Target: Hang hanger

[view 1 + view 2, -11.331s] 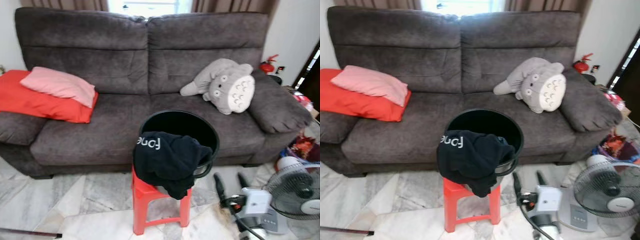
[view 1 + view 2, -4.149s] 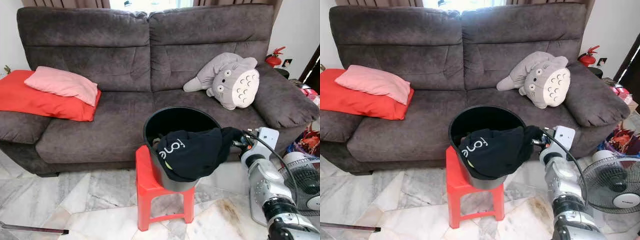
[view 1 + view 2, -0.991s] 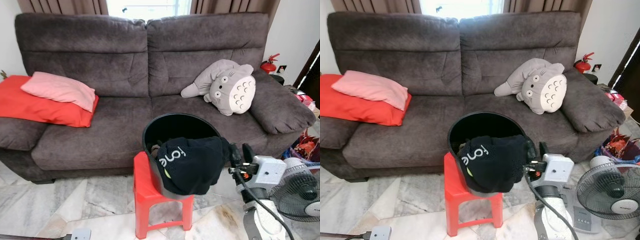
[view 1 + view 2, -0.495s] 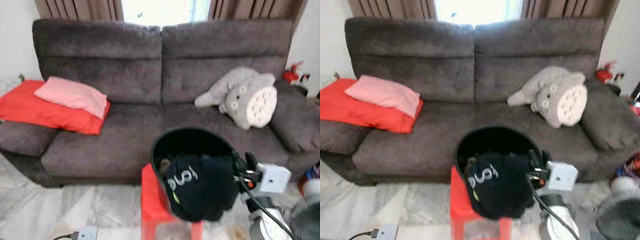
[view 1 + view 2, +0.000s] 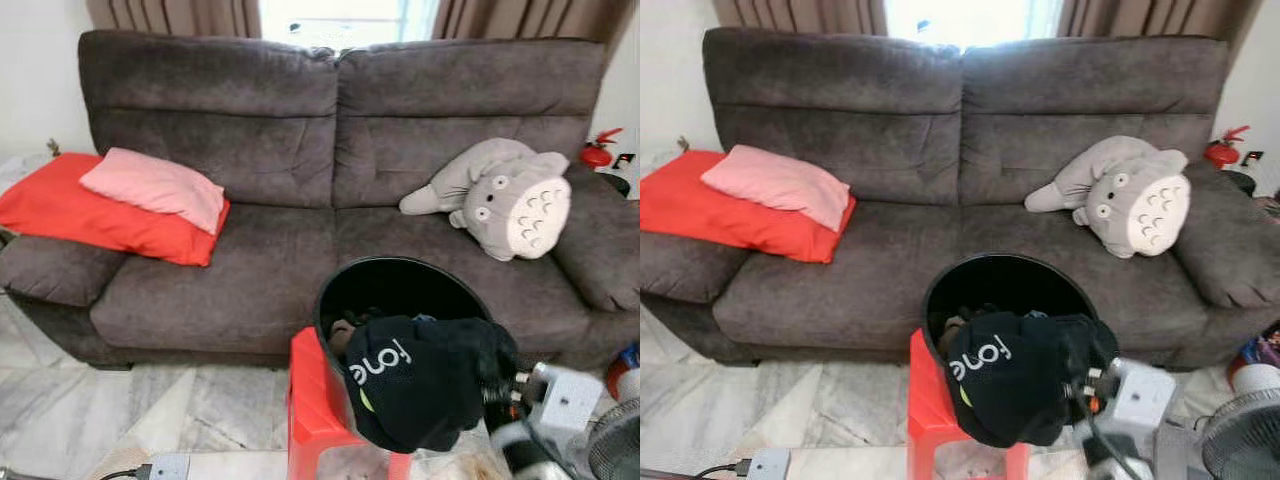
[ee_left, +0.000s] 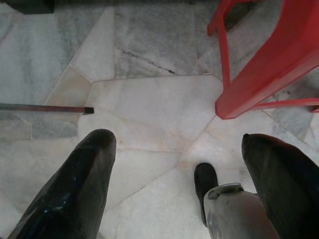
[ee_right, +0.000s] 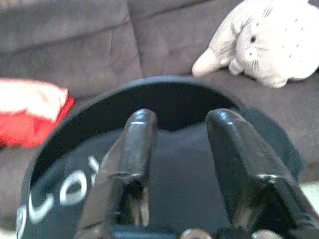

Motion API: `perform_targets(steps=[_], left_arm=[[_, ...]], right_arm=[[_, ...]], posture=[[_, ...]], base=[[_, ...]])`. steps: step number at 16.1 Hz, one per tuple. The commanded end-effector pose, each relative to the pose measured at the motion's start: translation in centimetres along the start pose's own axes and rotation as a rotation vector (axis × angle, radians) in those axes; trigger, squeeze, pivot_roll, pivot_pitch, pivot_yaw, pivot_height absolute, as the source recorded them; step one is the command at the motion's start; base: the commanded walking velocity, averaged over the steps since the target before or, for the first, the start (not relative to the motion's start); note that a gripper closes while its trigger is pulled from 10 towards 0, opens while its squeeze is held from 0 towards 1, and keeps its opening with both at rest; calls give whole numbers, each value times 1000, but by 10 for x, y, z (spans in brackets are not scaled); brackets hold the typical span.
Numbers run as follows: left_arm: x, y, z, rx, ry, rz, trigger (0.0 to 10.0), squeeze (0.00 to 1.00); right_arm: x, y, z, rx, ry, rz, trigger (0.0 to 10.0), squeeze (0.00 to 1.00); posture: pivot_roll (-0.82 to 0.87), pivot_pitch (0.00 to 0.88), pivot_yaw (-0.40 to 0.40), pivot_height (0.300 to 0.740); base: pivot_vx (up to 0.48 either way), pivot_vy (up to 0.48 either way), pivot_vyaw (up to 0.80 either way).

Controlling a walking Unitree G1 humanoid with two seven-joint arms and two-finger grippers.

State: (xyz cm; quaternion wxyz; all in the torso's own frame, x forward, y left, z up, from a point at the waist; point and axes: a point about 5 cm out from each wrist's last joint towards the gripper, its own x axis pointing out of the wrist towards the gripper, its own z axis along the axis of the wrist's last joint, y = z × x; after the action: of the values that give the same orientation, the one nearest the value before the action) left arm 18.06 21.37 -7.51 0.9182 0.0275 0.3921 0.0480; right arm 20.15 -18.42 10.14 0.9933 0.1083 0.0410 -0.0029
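A black garment (image 5: 420,385) with white lettering hangs over the front rim of a black bucket (image 5: 400,268), which stands on a red plastic stool (image 5: 310,400). More clothes lie inside the bucket. My right gripper (image 5: 497,375) sits at the garment's right edge, level with the rim. In the right wrist view its fingers (image 7: 139,144) stand apart, pointing across the garment (image 7: 179,174) toward the bucket's dark inside. My left gripper (image 6: 184,144) hangs open over the marble floor beside a stool leg (image 6: 259,74).
Behind the bucket stands a dark grey sofa (image 5: 260,270) holding a red cushion (image 5: 80,215), a pink pillow (image 5: 155,185) and a grey plush toy (image 5: 510,200). A fan (image 5: 615,450) is at the lower right. A white adapter (image 5: 165,466) and a dark rod (image 6: 45,108) lie on the floor.
The camera has swung, so the sofa and bucket sit further right and lower in the picture. My right gripper stays at the garment's right edge, now closer in against the cloth.
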Motion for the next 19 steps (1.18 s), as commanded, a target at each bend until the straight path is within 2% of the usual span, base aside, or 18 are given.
perform_targets(steps=[1,3,6,7,9,10,13,16,19], left_arm=[[-1,1,-5,3,25,-7,10000,0],[-1,1,-6,5,33,-9,10000,0],[-2,1,-8,7,38,-9,10000,0],[-2,1,-10,10,45,-10,10000,0],[-3,1,-11,11,50,-11,10000,0],[-3,3,-13,13,54,-10,10000,0],[-4,7,-15,16,67,-6,10000,0],[-5,8,-17,17,79,-7,10000,0],[-6,9,-22,16,97,-7,10000,0]], right_arm=[[-1,1,0,10,12,16,10000,1000],[7,1,-5,13,27,17,10000,1000],[18,-6,-10,33,55,-46,10000,1000],[26,-10,-16,64,68,-100,10000,1000],[31,-12,-17,123,70,-120,10000,1000],[33,-10,-17,134,73,-100,10000,0],[31,-8,-21,141,87,-90,10000,0],[29,1,-30,141,145,-6,10000,0],[32,0,-31,123,171,-9,10000,0]], posture=[[-122,37,26,740],[-118,38,25,740],[-118,41,27,740],[-112,42,27,740],[-104,42,27,740],[-104,45,27,740],[-105,48,29,740],[-103,48,29,740],[-105,48,28,740]], base=[[0,0,0],[0,0,0],[0,0,0],[0,0,0],[0,0,0],[0,0,0],[0,0,0],[0,0,0],[0,0,0]])
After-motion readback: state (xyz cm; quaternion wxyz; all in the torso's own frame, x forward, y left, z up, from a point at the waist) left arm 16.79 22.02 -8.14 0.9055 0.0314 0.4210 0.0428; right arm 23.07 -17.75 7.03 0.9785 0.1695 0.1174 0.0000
